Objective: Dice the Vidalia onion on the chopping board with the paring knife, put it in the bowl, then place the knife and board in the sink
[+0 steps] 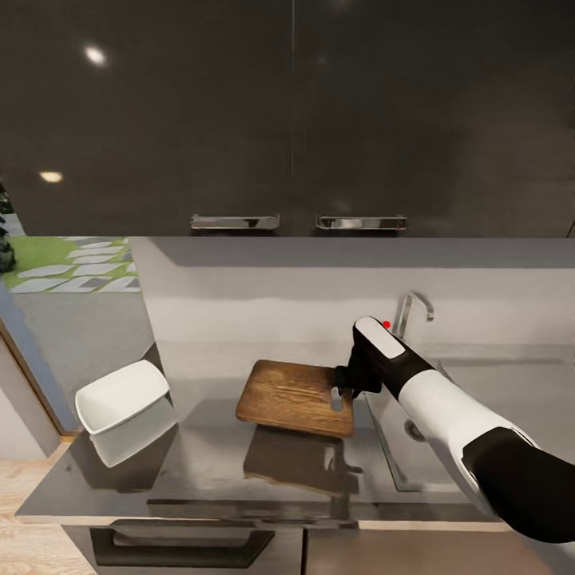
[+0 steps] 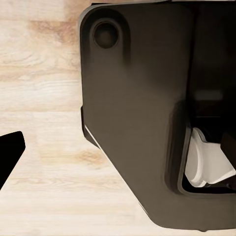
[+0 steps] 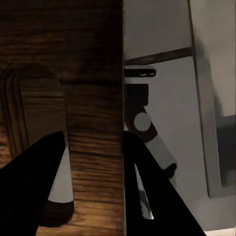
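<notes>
Here the right hand (image 1: 342, 393) grips the chopping board (image 1: 291, 396) at its handle-hole edge, at 3 o'clock beside the sink (image 1: 479, 383); the bowl (image 1: 121, 397) sits at 9 o'clock, bare desk (image 1: 200, 455) between. The left hand is empty.

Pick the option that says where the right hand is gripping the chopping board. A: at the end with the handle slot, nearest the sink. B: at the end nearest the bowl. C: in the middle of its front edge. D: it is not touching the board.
A: the right hand closes on the chopping board at its handle-slot end beside the sink, one finger through the slot in the right wrist view.
</notes>
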You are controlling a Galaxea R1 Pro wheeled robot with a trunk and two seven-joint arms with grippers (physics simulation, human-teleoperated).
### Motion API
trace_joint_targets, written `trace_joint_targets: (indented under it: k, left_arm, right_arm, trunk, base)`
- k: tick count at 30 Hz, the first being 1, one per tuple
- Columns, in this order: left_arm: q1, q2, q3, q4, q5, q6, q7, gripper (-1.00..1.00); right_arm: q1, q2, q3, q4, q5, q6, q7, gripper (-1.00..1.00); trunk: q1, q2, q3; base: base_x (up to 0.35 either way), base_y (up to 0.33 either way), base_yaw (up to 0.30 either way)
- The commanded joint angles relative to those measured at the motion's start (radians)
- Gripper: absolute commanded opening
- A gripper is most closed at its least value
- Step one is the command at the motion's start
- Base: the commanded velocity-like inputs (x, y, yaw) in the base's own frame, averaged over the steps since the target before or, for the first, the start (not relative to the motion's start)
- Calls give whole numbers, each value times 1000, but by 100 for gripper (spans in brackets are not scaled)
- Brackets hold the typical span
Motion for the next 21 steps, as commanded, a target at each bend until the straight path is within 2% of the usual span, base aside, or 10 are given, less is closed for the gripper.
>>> trace_joint_targets:
  k: [1, 10, 16, 19, 20, 21]
  left_arm:
    - [0, 0, 0, -1, 1, -2, 0, 100]
    - [0, -1, 1, -1, 1, -2, 0, 100]
    - [0, -1, 1, -1, 1, -2, 0, 100]
    - [0, -1, 1, -1, 1, -2, 0, 100]
    - [0, -1, 1, -1, 1, -2, 0, 100]
    - [0, -1, 1, -1, 1, -2, 0, 100]
  right_arm:
    - [-1, -1, 4, -1, -9, 5, -6, -100]
    - [3, 1, 6, 2, -12, 5, 2, -100]
    - [33, 1, 27, 8, -13, 5, 4, -100]
    - [43, 1, 79, 9, -13, 5, 5, -100]
    - [44, 1, 107, 9, -13, 5, 6, -100]
    - [46, 1, 150, 9, -13, 5, 6, -100]
  trunk:
    - [1, -2, -2]
    - [1, -2, -2]
    - [1, -2, -2]
    - [1, -2, -2]
    - [1, -2, -2]
    - [1, -2, -2]
  base:
    - [8, -11, 0]
    - [1, -1, 0]
    - [0, 0, 0]
    - [0, 0, 0]
    - [0, 0, 0]
    - [0, 0, 0]
